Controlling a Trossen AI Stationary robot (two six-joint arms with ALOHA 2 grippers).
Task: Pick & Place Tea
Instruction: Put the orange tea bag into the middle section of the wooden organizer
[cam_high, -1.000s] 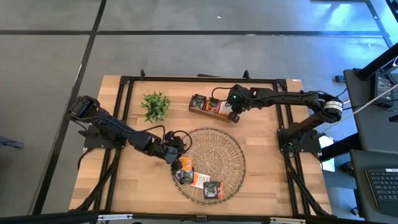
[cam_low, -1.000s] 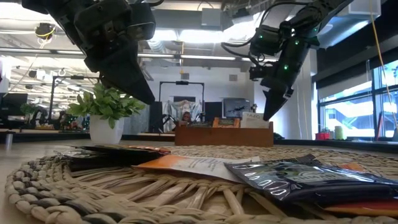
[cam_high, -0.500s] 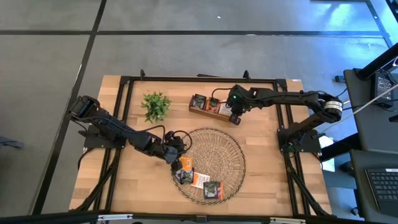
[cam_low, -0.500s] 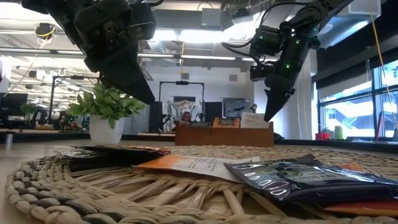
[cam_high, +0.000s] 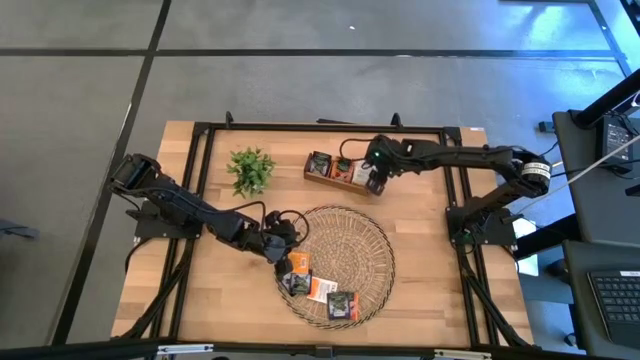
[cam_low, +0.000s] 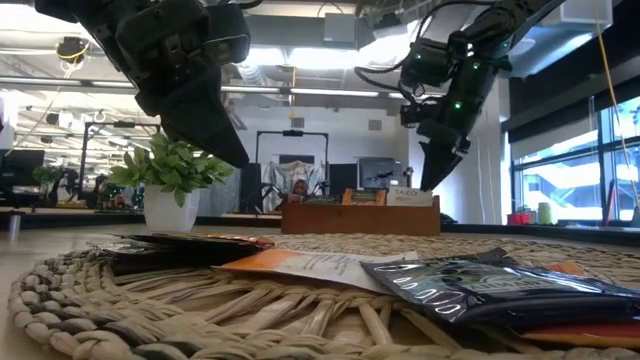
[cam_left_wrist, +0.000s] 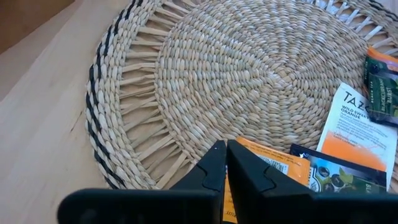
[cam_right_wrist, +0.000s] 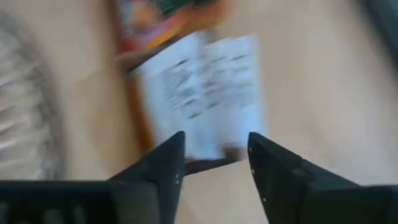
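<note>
Where right jaws gape: white sachet just beyond them.

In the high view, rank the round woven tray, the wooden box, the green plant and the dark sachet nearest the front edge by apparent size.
1. Round woven straw tray.
2. Brown wooden compartment box.
3. Small green leafy plant, close to the box in apparent area, so this order is unsure.
4. Dark square tea sachet.

Surface: pale wood, smooth, matt, visible grain. Round tray: coarse woven straw, rough, with dark braided rim. Tea sachets: thin glossy printed wrappers, some paper-like and matt. Box: brown wood. Left gripper: dark matt plastic.
</note>
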